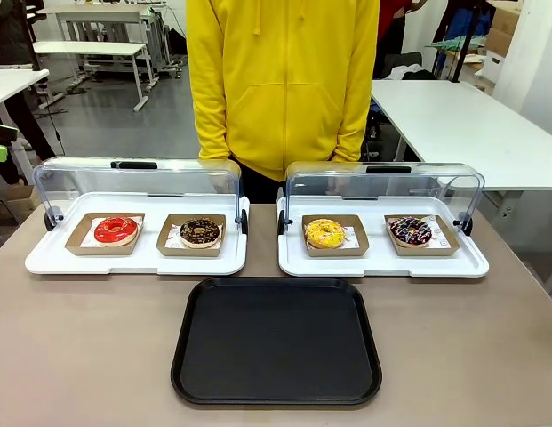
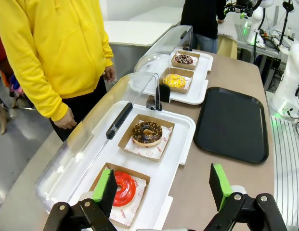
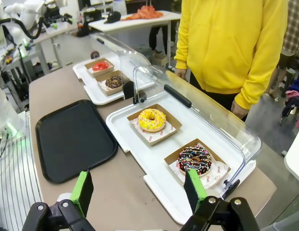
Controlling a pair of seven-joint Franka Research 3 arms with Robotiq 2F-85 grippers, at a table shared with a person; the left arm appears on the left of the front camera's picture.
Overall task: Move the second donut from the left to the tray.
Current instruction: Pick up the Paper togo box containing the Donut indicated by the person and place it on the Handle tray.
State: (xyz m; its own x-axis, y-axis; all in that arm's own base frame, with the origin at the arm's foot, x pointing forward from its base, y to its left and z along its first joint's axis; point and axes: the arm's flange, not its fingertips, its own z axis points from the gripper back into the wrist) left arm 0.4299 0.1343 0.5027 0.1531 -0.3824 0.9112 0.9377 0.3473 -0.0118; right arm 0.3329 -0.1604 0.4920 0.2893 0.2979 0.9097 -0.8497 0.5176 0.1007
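**Pincers.** My left pincer (image 2: 162,186) was spread wide, its green pads well apart with nothing between them. It hung off to the left of the left white tray (image 2: 180,137). My right pincer (image 3: 138,188) was likewise spread and gripped nothing. It hung above the table (image 1: 80,356) near the edge of the right white tray (image 3: 139,154).

**Task item.** The second donut from the left (image 1: 200,232), dark chocolate glaze with small light sprinkles, sat in its brown cardboard holder (image 1: 165,240) on the left white tray. It was beside the red-glazed donut. The clear lid (image 1: 138,178) was swung open toward the far side. Neither pincer touched the donut.

**Destination.** The black tray (image 1: 276,342) lay flat on the table on my side, just beside the front edges of both white trays and centred between them.

**Other items.** A yellow donut (image 1: 324,233) and a dark donut with multicoloured sprinkles (image 1: 410,231) sat in separate holders on the right white tray. A person in a yellow hoodie (image 1: 284,89) stood at the far side, arms lowered.
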